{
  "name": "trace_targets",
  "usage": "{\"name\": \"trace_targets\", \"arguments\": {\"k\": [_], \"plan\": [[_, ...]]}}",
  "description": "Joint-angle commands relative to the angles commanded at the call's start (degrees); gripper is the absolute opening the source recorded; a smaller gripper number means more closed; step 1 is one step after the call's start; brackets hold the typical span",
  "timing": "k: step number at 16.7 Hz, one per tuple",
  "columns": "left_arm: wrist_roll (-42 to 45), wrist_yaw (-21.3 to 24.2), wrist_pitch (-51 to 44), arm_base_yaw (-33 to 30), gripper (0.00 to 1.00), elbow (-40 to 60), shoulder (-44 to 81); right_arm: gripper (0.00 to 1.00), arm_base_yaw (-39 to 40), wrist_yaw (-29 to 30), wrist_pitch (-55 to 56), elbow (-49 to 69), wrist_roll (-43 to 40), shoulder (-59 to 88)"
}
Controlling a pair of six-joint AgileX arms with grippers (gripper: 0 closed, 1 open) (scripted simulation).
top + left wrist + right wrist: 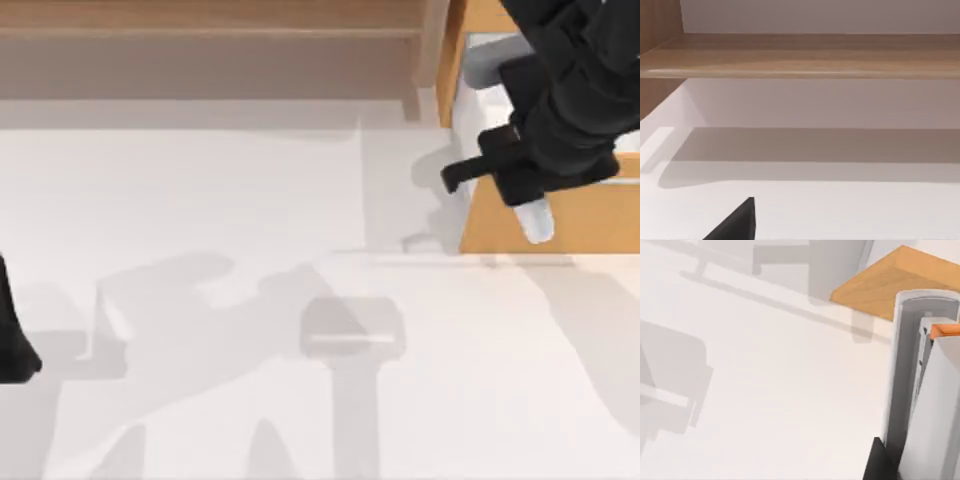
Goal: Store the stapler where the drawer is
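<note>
A: Top view first: my right gripper (535, 205) hangs at the far right of the white table (250, 200), over the boxy drawer with the light orange-brown wooden front (560, 225). Poking out below it is the slim white-and-silver stapler (537, 220), its pale tip hanging just in front of the drawer's wooden front.

B: So it's pinched?

A: It looks that way. In the right wrist view the stapler (920, 400) stands right beside the black finger (877, 462), its long silver body running up toward the corner of the drawer (875, 290). I judge the fingers are pressed onto the stapler, carrying it.

B: And the step?

A: I'd call it the carry, near its end: the stapler is in the air at the drawer but not yet inside. Part of the white inside (470, 125) shows beside the arm.

B: What next?

A: The gripper needs to shift a touch farther back so the stapler clears the wooden front, then lower and let go over the white floor.

B: The other arm?

A: My left arm (15, 345) sits parked at the table's left edge. I cannot tell how its fingers stand. Its wrist view looks at the wide darker brown wooden shelf (800, 55) along the far side.
</note>
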Motion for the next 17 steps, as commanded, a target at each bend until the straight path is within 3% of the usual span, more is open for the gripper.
{"name": "trace_targets", "arguments": {"k": [8, 17], "plan": [[0.0, 0.0, 0.0, 0.0, 1.00, 0.0, 0.0, 0.00, -15.7, 0.6, -9.4, 32.8, -3.1, 21.8], [0.0, 0.0, 0.0, 0.0, 1.00, 0.0, 0.0, 0.00, -20.2, -7.2, -14.9, 38.5, -0.9, 40.0]]}}
